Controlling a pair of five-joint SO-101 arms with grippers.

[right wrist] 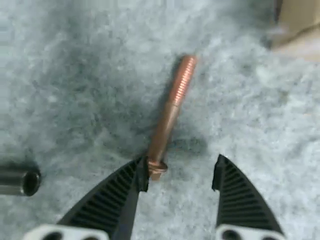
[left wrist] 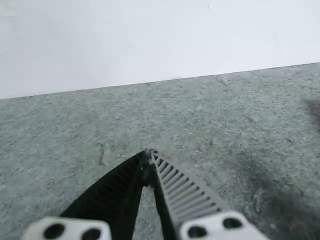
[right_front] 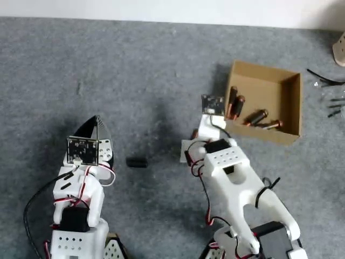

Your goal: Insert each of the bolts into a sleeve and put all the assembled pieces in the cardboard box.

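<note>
— Since the grey table (right_front: 151, 59) carries everything, what's biggest on it?
— The cardboard box (right_front: 264, 89), on the right arm's side, with assembled pieces (right_front: 257, 116) lying inside.
— And the grippers?
— The left gripper (left wrist: 148, 154) has its fingers pressed together on nothing. The right gripper (right wrist: 181, 162) is about half open near the box.
— The loose parts?
— A black sleeve (right_front: 137, 162) lies between the arms. The copper bolt (right wrist: 170, 112) lies flat, its head against one right finger.
</note>
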